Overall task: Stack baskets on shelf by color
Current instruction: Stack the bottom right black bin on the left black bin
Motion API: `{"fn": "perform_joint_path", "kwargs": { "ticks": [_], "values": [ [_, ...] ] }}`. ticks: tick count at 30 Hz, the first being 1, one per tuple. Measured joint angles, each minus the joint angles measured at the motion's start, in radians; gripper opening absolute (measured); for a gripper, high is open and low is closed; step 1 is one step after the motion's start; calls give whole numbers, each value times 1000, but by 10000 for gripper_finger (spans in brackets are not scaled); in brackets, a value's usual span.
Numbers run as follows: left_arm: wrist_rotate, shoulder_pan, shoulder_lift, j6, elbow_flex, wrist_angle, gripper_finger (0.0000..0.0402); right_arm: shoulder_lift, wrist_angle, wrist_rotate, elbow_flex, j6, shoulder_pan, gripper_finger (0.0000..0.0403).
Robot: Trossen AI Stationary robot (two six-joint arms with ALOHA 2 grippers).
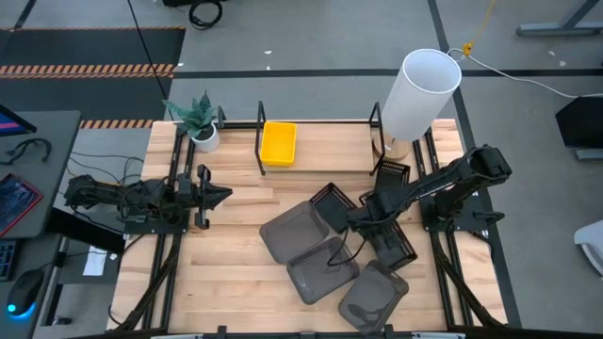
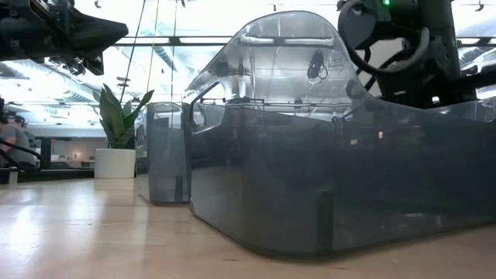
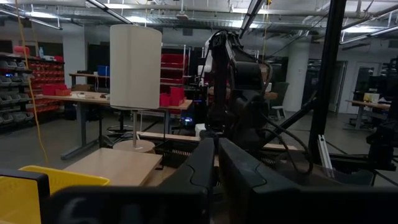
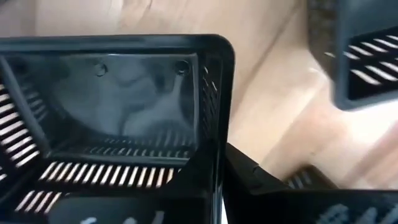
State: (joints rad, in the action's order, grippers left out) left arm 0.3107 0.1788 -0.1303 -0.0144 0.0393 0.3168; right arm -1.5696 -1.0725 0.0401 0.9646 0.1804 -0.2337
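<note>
Yellow baskets [image 1: 278,143] sit nested in the left bay of the black wire shelf [image 1: 320,122], on the far side of the table. Three dark grey baskets [image 1: 294,231] [image 1: 322,268] [image 1: 374,294] lie spread on the near middle of the table, one of them [image 2: 333,178] close before the low camera. One black mesh basket [image 1: 332,205] lies at the centre and another [image 1: 396,243] to its right. My right gripper [image 1: 363,220] is at the right-hand black basket's far left corner. My left gripper [image 1: 215,196] waits shut above the left of the table. My right gripper holds the right-hand black mesh basket by its side wall near a corner [image 4: 216,134]. The wall stands between the two fingers, one inside the basket and one finger [image 4: 258,177] outside. The fingers point almost straight down.
A tall white cylinder [image 1: 419,89] stands at the shelf's right end, and a potted plant [image 1: 200,122] at its left end. Black arm mounting rails [image 1: 170,245] run along both table sides. Bare wood [image 1: 236,273] lies left of the grey baskets.
</note>
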Motion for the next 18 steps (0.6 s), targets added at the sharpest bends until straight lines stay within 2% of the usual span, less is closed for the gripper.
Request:
{"fn": "perform_joint_path", "kwargs": {
  "ticks": [10, 18],
  "values": [
    [0, 0, 0, 0, 0, 0, 33, 0, -135, 21, 122, 12, 8, 11],
    [0, 0, 0, 0, 0, 0, 30, 0, -256, 46, 286, 25, 27, 11]
  ]
}}
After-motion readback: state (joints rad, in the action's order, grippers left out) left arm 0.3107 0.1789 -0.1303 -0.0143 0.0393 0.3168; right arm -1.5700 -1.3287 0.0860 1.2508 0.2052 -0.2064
